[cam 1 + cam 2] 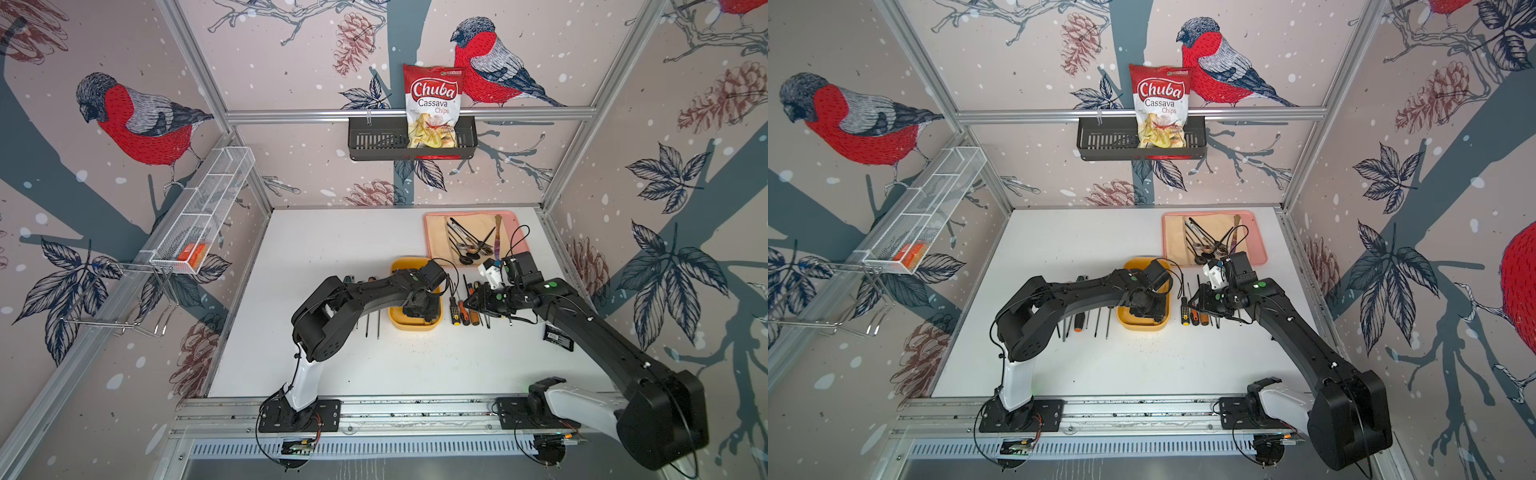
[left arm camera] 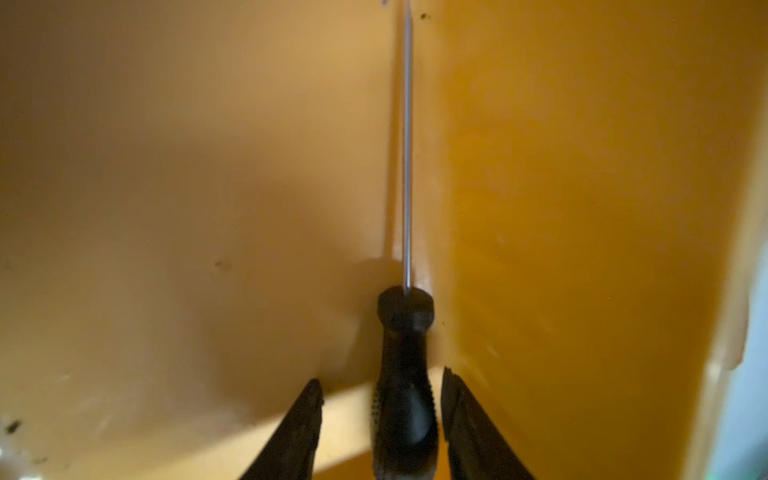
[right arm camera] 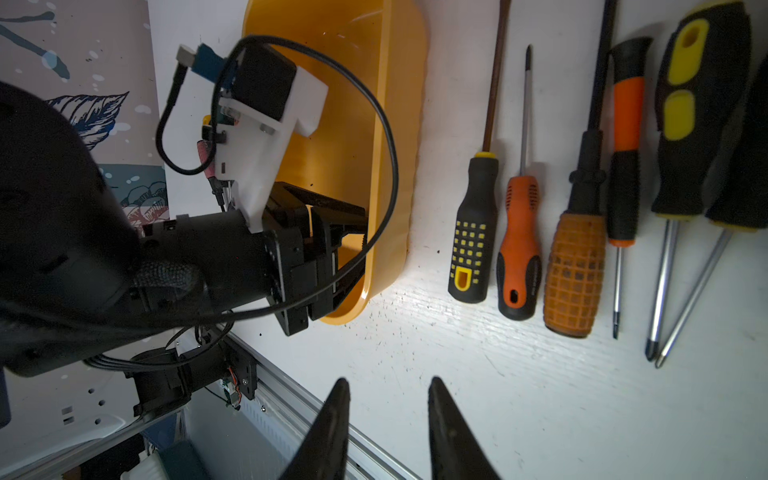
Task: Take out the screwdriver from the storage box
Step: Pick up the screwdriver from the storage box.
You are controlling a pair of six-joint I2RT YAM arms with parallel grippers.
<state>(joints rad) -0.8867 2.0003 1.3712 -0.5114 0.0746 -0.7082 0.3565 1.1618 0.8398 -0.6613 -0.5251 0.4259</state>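
Observation:
The yellow storage box [image 1: 405, 264] stands mid-table, and both top views show my left gripper [image 1: 419, 311] lowered inside it. In the left wrist view a screwdriver [image 2: 405, 374] with a black handle and a thin steel shaft lies along the box's inner wall [image 2: 582, 208]. Its handle sits between the left gripper [image 2: 381, 380] jaws, with a gap on each side, so the jaws are open around it. My right gripper [image 3: 388, 384] hovers open over the screwdrivers to the right of the box [image 3: 390, 124], with nothing between its fingers.
Several screwdrivers [image 3: 573, 249] lie in a row on the table right of the box, below my right gripper [image 1: 469, 300]. More screwdrivers [image 1: 1079, 320] lie left of it under the left arm. A pink tray [image 1: 469, 213] of cutlery sits back right, a black packet [image 1: 559, 334] beside the right arm.

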